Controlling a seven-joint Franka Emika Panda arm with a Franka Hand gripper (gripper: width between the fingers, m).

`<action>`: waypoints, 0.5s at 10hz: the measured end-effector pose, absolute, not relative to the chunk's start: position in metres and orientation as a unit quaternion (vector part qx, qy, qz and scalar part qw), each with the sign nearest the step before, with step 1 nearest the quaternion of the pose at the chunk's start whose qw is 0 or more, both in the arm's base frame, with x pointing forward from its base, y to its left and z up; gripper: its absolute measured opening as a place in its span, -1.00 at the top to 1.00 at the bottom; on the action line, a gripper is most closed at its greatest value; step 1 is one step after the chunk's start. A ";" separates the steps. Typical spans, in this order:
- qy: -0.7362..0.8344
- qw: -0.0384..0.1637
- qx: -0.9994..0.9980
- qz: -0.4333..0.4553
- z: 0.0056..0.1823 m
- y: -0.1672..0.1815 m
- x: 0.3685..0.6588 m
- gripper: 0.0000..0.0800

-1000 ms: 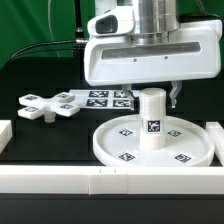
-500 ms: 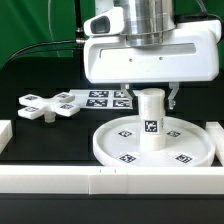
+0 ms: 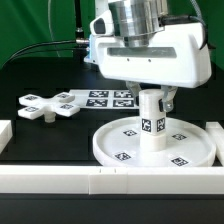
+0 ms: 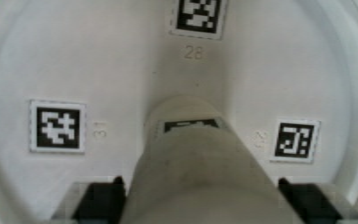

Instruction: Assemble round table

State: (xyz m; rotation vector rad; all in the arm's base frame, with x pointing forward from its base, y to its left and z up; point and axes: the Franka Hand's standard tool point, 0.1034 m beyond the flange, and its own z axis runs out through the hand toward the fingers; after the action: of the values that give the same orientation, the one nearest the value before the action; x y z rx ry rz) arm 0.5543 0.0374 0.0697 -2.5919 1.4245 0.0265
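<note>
Over disc (image 3: 106, 150) centre, arm (image 3: 140, 22) vertical, wrist turned askew; gripper (image 3: 152, 98) clamped on upright post (image 3: 151, 127), fingers (image 4: 101, 198) flanking both sides.

The post (image 4: 202, 160) fills the whole gap between the 2 fingers (image 4: 101, 200); outside each finger there is open room above the flat disc (image 4: 51, 60).

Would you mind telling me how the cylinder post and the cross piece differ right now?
The cylinder post stands upright on the round disc; the cross piece lies flat on the black tabletop, toward the exterior view's left. The gripper grips the post; the cross piece lies free. The post is cylindrical, the cross piece four-armed. Both are white with square tags.
</note>
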 end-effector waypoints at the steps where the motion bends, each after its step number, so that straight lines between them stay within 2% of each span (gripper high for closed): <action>1: 0.512 0.091 -0.854 0.013 0.070 0.039 0.554 -0.02; 4: 0.555 0.096 -0.826 0.019 0.070 0.040 0.555 -0.02; 5: 0.541 0.097 -0.835 0.018 0.069 0.040 0.554 -0.42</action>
State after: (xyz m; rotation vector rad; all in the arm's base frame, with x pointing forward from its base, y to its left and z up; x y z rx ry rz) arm 0.5544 0.0401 0.0694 -2.4739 1.6029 0.0532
